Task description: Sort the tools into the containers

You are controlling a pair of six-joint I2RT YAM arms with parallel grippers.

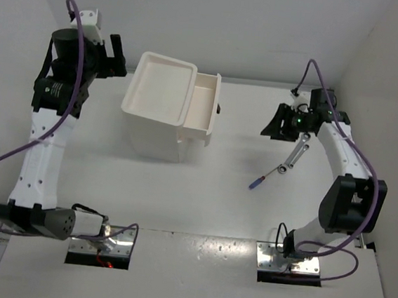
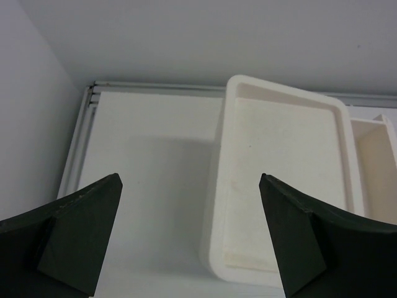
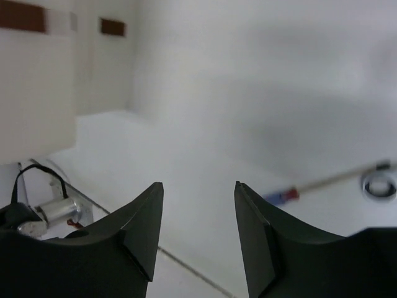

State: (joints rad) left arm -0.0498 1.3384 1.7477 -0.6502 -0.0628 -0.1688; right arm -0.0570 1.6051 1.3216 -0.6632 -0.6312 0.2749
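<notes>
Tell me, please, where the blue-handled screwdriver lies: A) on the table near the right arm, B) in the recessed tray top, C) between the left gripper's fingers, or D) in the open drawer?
A: the blue-handled screwdriver lies on the table, next to a silver wrench.

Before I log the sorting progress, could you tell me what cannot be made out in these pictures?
Lower drawers: top view, hidden under the drawer unit's tray top.
Open drawer: left wrist view, cut off by the right edge.
Wrench and blue-handled screwdriver: right wrist view, too blurred for detail.
</notes>
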